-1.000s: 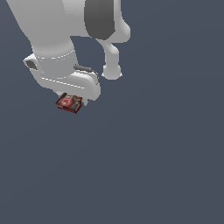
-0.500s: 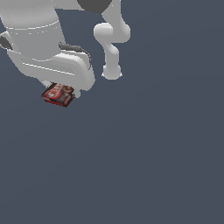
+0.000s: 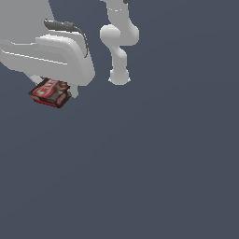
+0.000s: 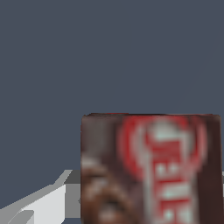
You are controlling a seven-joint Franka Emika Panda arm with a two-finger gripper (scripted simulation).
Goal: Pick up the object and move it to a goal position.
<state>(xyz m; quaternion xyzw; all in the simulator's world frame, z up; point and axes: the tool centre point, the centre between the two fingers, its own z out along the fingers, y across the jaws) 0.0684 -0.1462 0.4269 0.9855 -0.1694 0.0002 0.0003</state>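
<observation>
The box (image 3: pixel 50 92) sits just under the hand (image 3: pixel 65 91) (upper part of the exterior view's left), arm base (image 3: pixel 119 77) to its right.

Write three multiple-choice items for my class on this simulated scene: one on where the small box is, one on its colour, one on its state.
1. Where is the box in the exterior view?
A. upper part, toward the view's left
B. lower part, toward the view's right
C. dead centre

2. What is the box's main colour?
A. bright green
B. dark red with white lettering
C. plain yellow

3. What is the box's state?
A. lying apart from the arm
B. tucked directly under the white end effector
C. stacked on another box

Answers:
1 A, it sits near the upper left edge.
2 B, the wrist view shows red with white letters.
3 B, the end effector's body overlaps its top.
</observation>
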